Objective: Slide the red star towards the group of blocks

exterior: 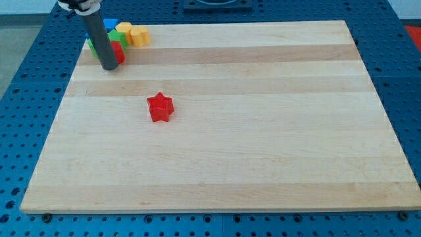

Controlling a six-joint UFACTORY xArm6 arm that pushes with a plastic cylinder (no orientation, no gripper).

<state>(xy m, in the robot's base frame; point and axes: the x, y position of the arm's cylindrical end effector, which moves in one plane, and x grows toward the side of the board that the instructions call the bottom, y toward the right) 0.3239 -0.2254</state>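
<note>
A red star (160,107) lies alone on the wooden board, left of its middle. A tight group of blocks sits at the board's top left corner: two yellow blocks (138,35), a green block (120,36), a blue block (109,25) and a red block (118,52), partly hidden by the rod. My tip (109,67) stands at the lower edge of that group, touching or just beside the red block. It is up and to the left of the red star, well apart from it.
The wooden board (263,164) lies on a blue perforated table (20,79). The group sits close to the board's top and left edges.
</note>
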